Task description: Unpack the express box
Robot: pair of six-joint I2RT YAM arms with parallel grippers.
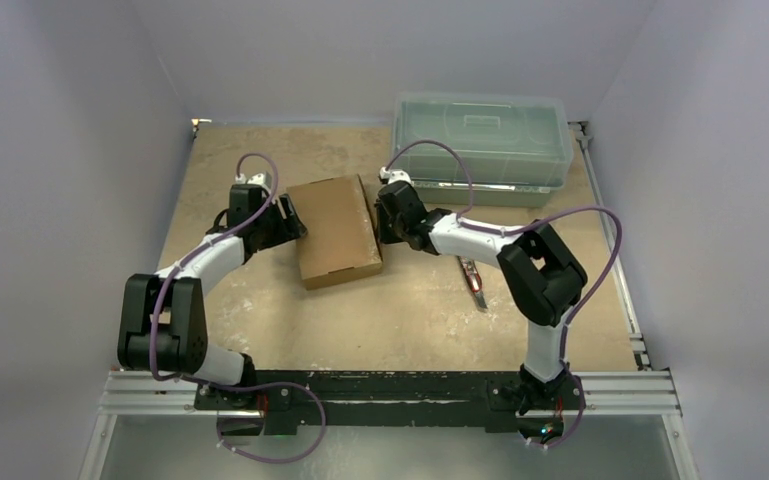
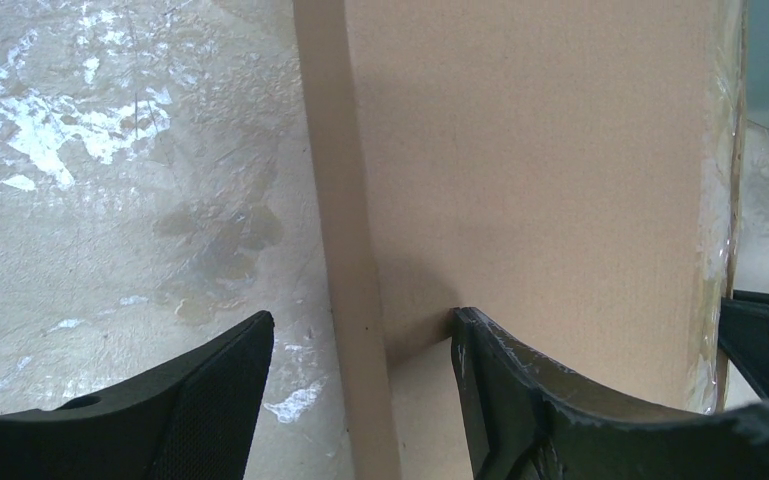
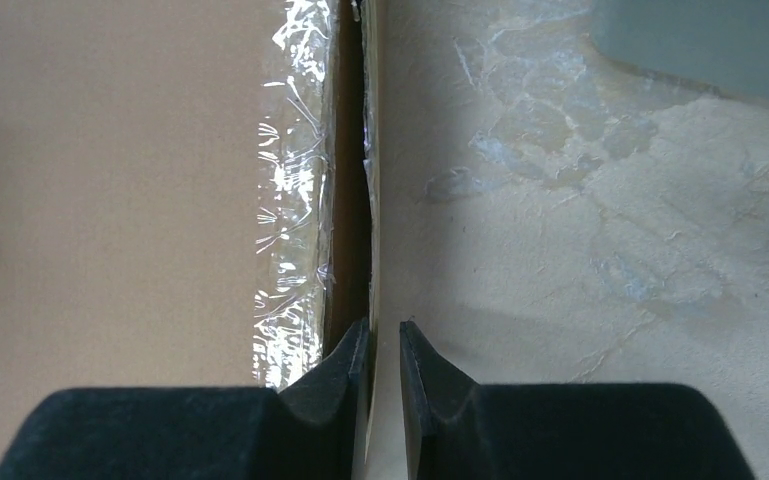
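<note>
Right wrist alone shows right hand (image 3: 384,350) around express box (image 3: 110,200) edge; left hand (image 2: 360,320) spread.

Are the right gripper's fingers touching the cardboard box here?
Touching. The right wrist view shows the right gripper with its fingers around the thin edge panel of the box, a gap visible only at the right finger.

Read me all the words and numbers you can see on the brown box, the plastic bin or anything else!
No text can be read in any view.
express box: plain brown cardboard with clear tape along one edge; no label or print shows.
plastic bin: only a faint moulded shape on the lid, no letters that can be made out.
</note>
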